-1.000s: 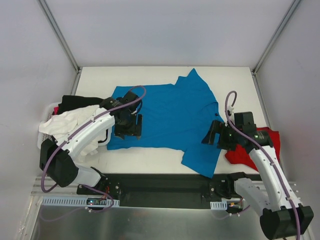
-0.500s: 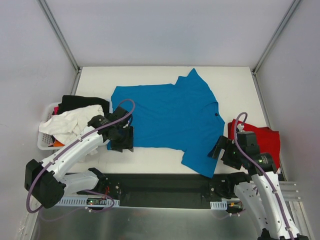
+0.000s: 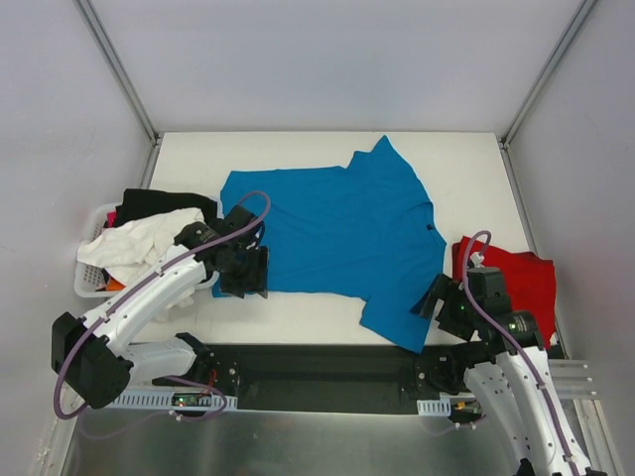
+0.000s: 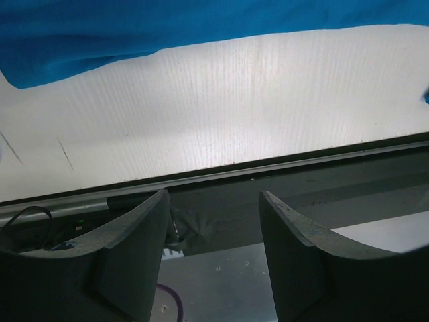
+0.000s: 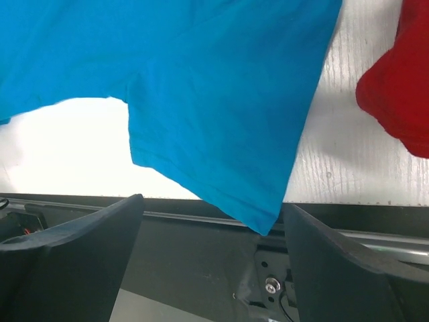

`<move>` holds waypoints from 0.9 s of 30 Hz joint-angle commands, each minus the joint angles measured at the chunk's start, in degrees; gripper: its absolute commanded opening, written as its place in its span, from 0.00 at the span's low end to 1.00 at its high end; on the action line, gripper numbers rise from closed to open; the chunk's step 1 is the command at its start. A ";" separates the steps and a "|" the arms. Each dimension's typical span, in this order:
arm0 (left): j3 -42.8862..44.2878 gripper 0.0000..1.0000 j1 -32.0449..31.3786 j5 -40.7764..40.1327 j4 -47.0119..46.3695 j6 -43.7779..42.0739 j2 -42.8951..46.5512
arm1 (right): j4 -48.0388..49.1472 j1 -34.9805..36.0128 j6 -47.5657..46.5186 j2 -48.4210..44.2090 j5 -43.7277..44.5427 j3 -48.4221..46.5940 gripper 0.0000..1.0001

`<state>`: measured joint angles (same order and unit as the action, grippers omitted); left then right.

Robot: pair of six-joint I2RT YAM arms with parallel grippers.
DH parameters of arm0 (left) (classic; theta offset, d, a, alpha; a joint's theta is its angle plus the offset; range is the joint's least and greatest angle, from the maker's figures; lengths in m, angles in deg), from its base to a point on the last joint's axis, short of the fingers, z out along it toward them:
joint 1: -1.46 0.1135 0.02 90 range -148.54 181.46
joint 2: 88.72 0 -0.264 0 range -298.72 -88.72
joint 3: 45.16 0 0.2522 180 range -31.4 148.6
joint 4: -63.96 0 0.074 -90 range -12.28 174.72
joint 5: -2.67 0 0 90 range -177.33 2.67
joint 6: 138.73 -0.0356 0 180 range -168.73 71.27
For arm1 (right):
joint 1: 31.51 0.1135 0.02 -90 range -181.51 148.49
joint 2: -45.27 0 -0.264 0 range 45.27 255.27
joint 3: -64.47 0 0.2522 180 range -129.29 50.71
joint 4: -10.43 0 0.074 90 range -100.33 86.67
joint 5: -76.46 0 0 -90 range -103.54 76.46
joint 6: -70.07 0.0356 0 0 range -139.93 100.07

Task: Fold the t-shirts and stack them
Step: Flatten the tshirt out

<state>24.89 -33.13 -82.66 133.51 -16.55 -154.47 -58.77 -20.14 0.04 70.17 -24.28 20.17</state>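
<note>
Over the last second both arms had drawn back toward the near edge of the counter (image 3: 298, 315). The left tool (image 3: 244, 272) had come off the body of the turquoise t-shirt (image 3: 337, 223) to its near-left hem, and the right tool (image 3: 435, 296) had retreated to just off the near-right sleeve. Both tools stood apart and empty, so the shirt lay released and spread mid-counter, with the red t-shirt (image 3: 516, 278) bunched at the right edge. Spreading looked finished and the first fold not yet begun.

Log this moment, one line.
blue t-shirt: spread, unfolded | red t-shirt: bunched, right side | left gripper: open, empty | right gripper: open, empty
</note>
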 commanded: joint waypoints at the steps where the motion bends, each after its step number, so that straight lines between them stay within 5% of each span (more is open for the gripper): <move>1: 3.38 0.57 -0.65 -0.36 1.69 -1.95 -1.65 | -6.17 0.31 2.01 6.19 -1.13 -3.72 0.89; 3: 4.08 0.59 -0.57 -1.06 1.69 -2.39 -4.02 | -5.82 0.57 0.61 13.74 -0.95 -7.31 0.89; 6: 6.36 0.61 -0.48 -3.08 1.69 -1.95 -10.95 | -3.10 0.75 -0.89 22.36 -1.82 -12.58 0.76; 10: 17.31 0.61 1.45 -5.71 1.69 -3.53 -23.51 | 4.43 0.84 -1.77 32.90 -2.96 -18.47 0.25; 13: 32.31 0.50 5.75 -5.99 1.78 -6.07 -37.11 | 7.71 1.01 -4.31 47.22 -3.85 -29.16 0.01; 20: 58.83 0.04 16.03 -3.54 3.80 -9.51 -55.61 | 5.44 0.14 -9.15 74.83 -3.93 -57.40 0.01; 27: 67.97 0.11 20.88 -3.17 0.82 -11.70 -61.50 | 3.76 -0.13 -8.89 94.69 -9.02 -80.88 0.01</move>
<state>87.78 -12.15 -85.92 134.01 -25.38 -214.21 -53.17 -19.98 -7.72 158.80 -29.72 -50.76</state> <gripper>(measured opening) 0.089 0.015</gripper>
